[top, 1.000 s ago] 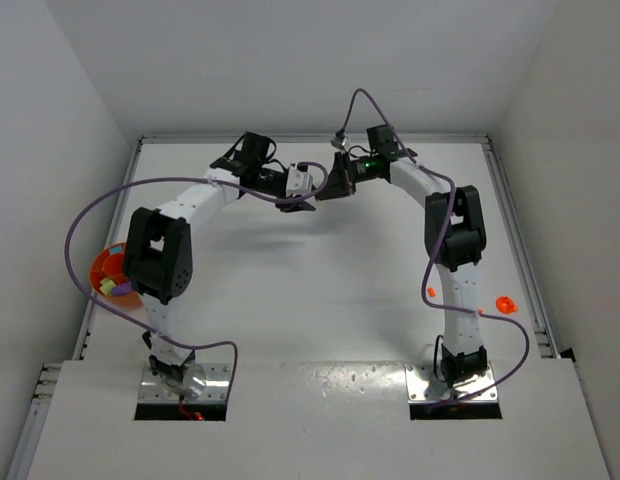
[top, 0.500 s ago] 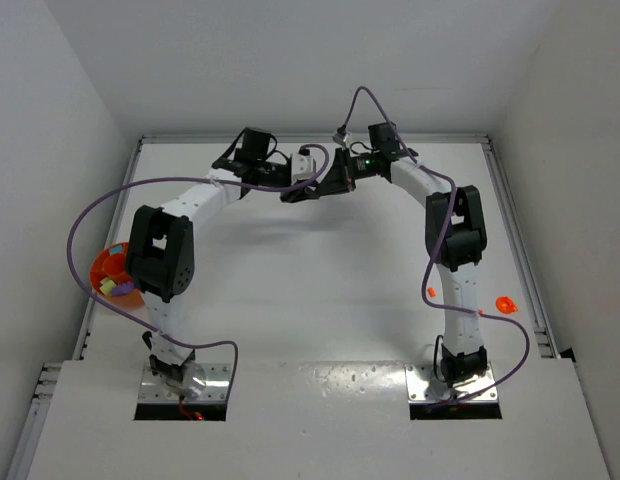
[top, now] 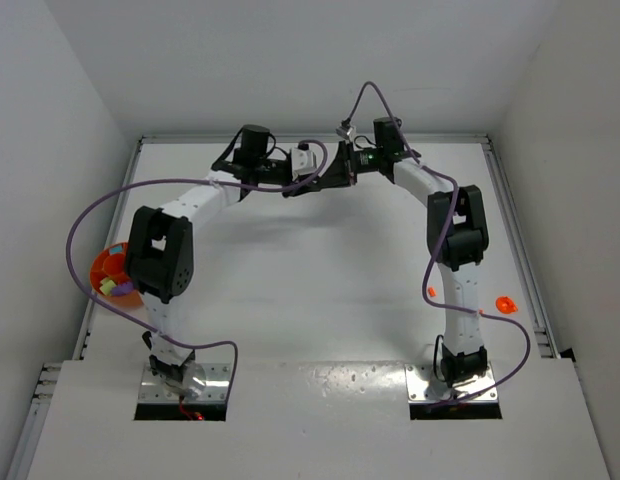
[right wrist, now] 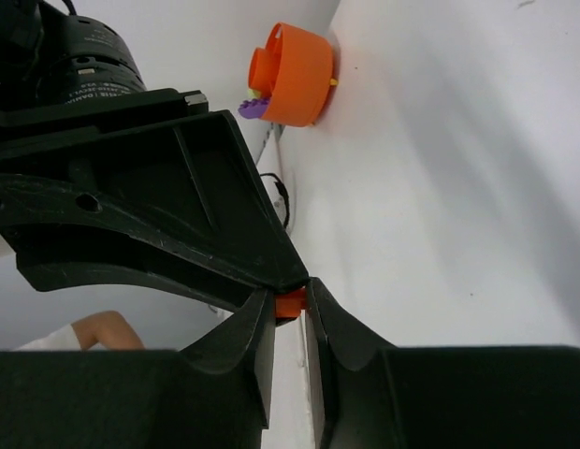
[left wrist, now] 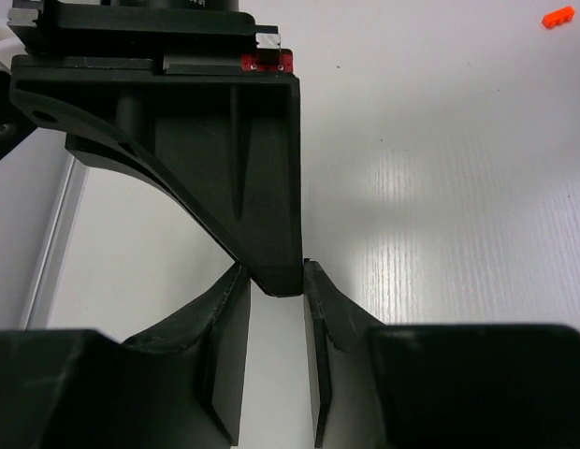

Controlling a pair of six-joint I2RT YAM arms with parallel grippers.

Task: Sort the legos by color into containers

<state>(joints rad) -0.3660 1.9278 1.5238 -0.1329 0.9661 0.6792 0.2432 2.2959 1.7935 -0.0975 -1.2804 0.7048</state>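
Orange lego (right wrist: 290, 305) is pinched in the right gripper (right wrist: 289, 316), jaws closed on it. Only a sliver shows, so its long axis is not readable. Left gripper (left wrist: 274, 301) sits nose to nose with it, jaws a narrow gap apart, straddling the right fingertip, not seen gripping anything. They meet above the table (top: 320, 270) near its far edge, mid-width, with wide white surface between the arms. One bowl (top: 98, 268) sits tight against the left edge beside the left elbow, with purple and lime legos (top: 110, 288) inside, count unclear. Three loose: two small orange legos (top: 430, 292), one on each side of the right arm, bigger orange piece (top: 506, 303) near the right edge.
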